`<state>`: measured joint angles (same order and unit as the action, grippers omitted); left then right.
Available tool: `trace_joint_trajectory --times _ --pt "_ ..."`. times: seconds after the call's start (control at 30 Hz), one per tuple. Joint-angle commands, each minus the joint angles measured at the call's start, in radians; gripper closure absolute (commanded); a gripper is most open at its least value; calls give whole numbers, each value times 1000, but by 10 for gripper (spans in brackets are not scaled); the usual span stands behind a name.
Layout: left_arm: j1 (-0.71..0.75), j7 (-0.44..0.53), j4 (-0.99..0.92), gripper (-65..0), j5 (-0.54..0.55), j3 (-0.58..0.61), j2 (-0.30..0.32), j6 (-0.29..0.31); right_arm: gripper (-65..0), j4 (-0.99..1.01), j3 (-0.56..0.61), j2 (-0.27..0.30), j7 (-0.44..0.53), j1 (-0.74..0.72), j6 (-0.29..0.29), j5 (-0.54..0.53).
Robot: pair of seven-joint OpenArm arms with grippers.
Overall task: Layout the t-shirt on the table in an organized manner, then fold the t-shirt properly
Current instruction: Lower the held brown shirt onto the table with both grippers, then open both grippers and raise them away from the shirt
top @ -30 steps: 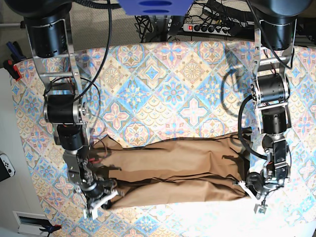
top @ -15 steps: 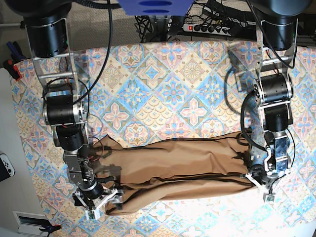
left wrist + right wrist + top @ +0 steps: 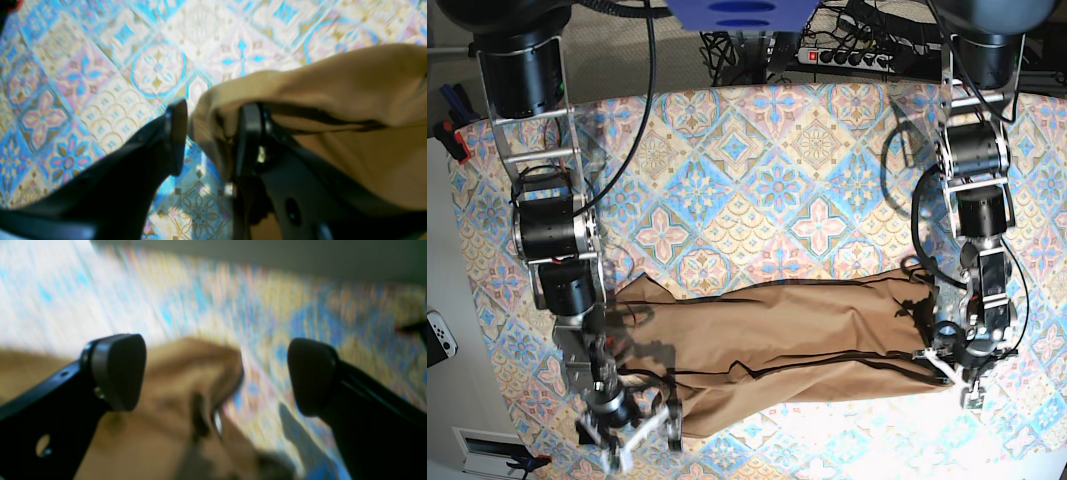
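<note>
Both grippers have let go since 1 second ago: the right gripper is spread wide beside the t-shirt, and the left gripper is parted around a corner fold — cloth folded lengthwise on the desk.

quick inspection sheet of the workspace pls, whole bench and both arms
surface: table under a blue, pink and cream tile-pattern cloth, lying flat
job's things: t-shirt tan, folded into a long band across the near side, creased
clutter: black clamps with red tips on the cloth's left edge
grippers: right gripper jaws wide apart, shirt end below them, not held; left gripper jaws part open with a shirt edge between them
cables: black cables run along both arms; power strip past the far edge
surroundings: white game controller off the table's side
</note>
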<state>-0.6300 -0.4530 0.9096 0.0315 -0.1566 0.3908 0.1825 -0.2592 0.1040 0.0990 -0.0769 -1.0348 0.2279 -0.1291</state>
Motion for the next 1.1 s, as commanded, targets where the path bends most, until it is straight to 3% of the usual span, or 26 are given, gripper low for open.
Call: trace_joint_trajectory --times 0.0,0.13,0.3,0.4,0.53,0.7,0.83,1.07 --pt "-17 30 67 -226 5 -39 12 -10 -650 -51 -48 2 -5 -48 1 -14" --pt "83 24 300 -226 6 -154 -16 -7 -650 -338 -212 2 -260 -42 1 -8" --pt "163 3 523 -226 6 -179 -17 -7 -650 -820 -264 2 -548 58 1 -8" --pt "155 -154 653 -226 34 -182 -17 -7 -650 -1027 -286 2 -685 67 1 -8" --pt "152 -309 819 -226 158 -219 -11 -7 -650 -1150 -307 2 -834 41 1 -8" --pt "94 -418 919 -226 189 -220 -11 -7 -650 -1167 -307 17 -874 -5 1 -1" --pt "55 -498 986 -226 195 -220 -11 -7 -650 -1169 -307 46 -875 -16 1 73" --pt "42 -517 988 -226 187 -220 -11 -7 -650 -1175 -307 44 -875 -43 1 121"
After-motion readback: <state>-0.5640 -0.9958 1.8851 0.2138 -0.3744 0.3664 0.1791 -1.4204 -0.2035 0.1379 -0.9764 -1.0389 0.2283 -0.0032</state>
